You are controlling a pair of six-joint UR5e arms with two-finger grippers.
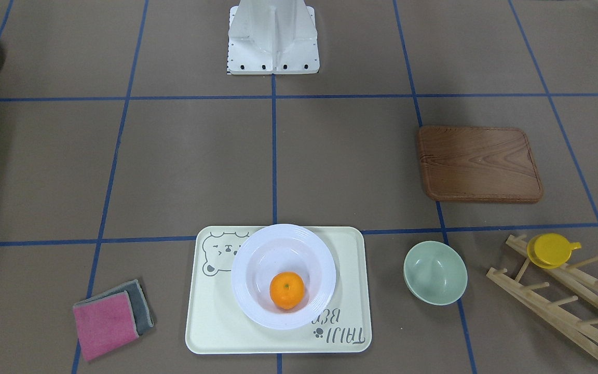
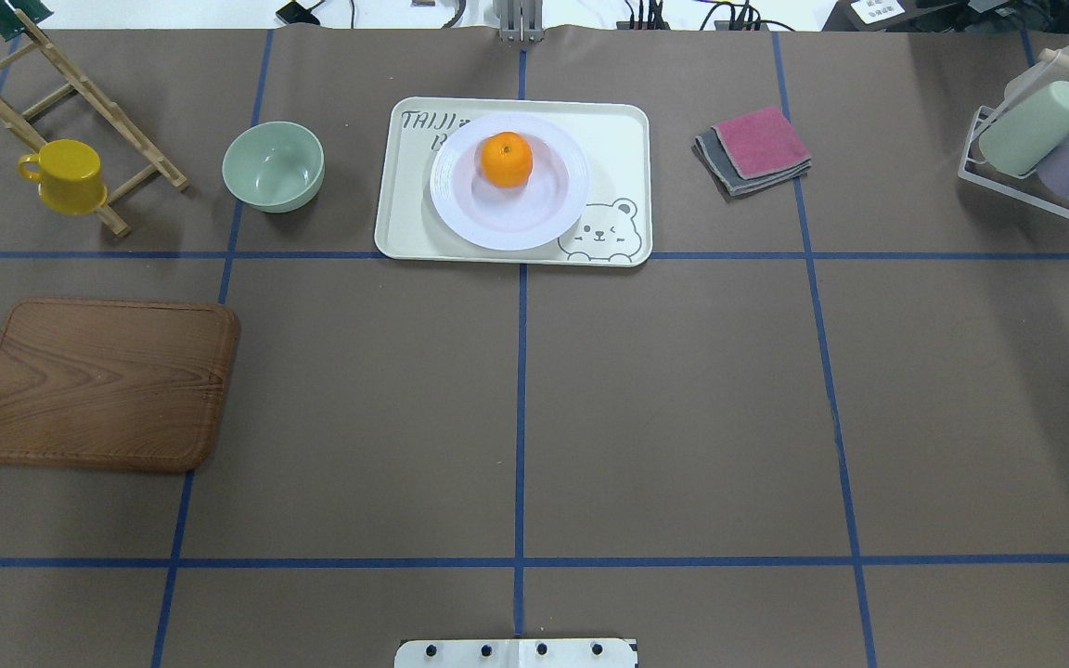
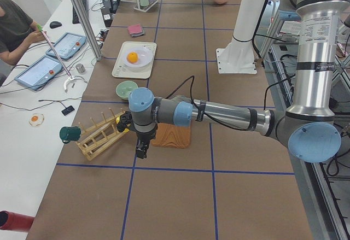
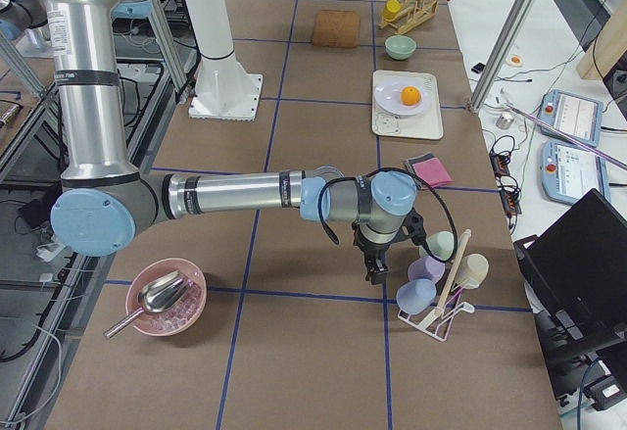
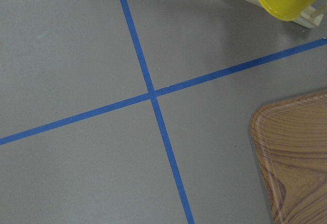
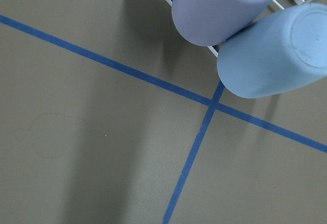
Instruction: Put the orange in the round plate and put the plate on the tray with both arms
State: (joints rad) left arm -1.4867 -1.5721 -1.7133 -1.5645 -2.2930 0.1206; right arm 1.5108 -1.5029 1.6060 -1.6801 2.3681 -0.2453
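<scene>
The orange (image 1: 286, 290) lies inside the white round plate (image 1: 278, 249), and the plate rests on the cream bear tray (image 1: 351, 259) at the table's far side from the robot. The overhead view shows the same: orange (image 2: 507, 159), plate (image 2: 516, 218), tray (image 2: 618, 139). Both arms are away from the tray. My left gripper (image 3: 141, 152) hangs well above the table between the wooden rack and the brown board, and my right gripper (image 4: 375, 273) hangs beside the cup rack. Only the side views show these grippers; both are open.
A brown wooden board (image 2: 103, 382) lies on my left, with a pale-green bowl (image 2: 274, 165) and a yellow cup (image 2: 66, 176) on a wooden rack (image 2: 80, 88) beyond it. Folded pink and grey cloths (image 2: 755, 148) and a rack of pastel cups (image 2: 1049, 148) are on my right. A person sits at the side desk (image 3: 13, 29).
</scene>
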